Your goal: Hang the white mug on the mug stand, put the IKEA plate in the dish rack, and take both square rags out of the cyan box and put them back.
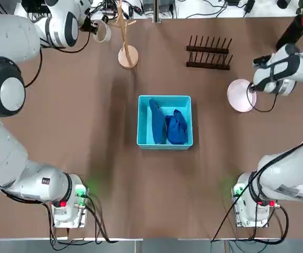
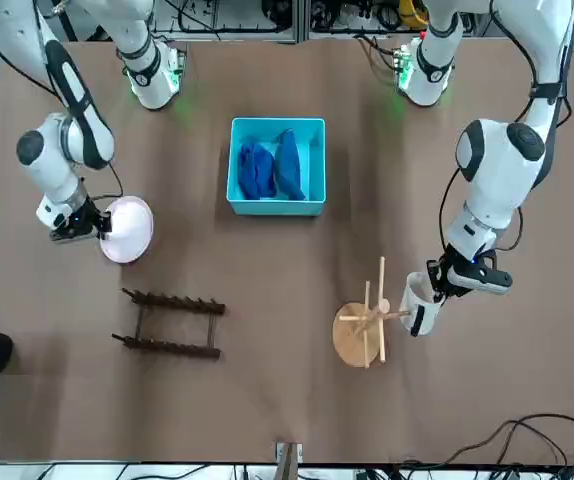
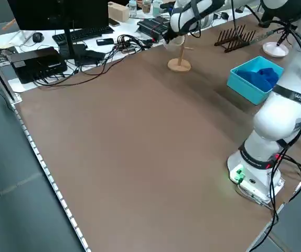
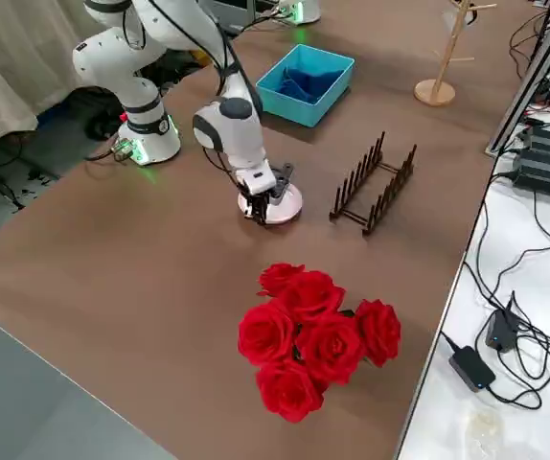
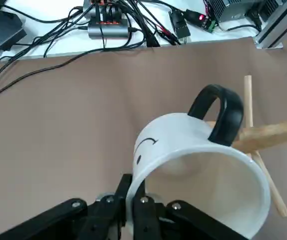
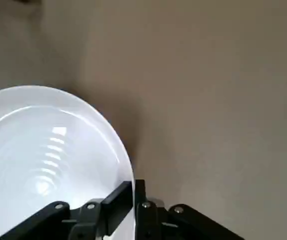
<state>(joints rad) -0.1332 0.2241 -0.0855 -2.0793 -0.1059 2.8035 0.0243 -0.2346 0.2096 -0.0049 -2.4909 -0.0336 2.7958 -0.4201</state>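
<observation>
My left gripper (image 1: pixel 92 27) is shut on the rim of the white mug (image 1: pixel 103 31), holding it tilted in the air beside the mug stand (image 1: pixel 126 51) at the far left. In the left wrist view the mug (image 5: pixel 193 160) has a black handle close to a wooden peg (image 5: pixel 271 131). My right gripper (image 1: pixel 253 90) pinches the edge of the IKEA plate (image 1: pixel 239 95), which rests on the table at the right. The plate's rim (image 6: pixel 48 150) sits between the fingers of this gripper (image 6: pixel 133 194). The dish rack (image 1: pixel 208 52) stands behind the plate. Two blue square rags (image 1: pixel 157 122) (image 1: pixel 177 128) lie in the cyan box (image 1: pixel 164 143).
A bunch of red roses (image 4: pixel 318 335) stands at the table's right edge past the plate. Cables, a monitor and electronics (image 3: pixel 51 55) crowd the white bench beyond the far edge. Bare brown table surrounds the box.
</observation>
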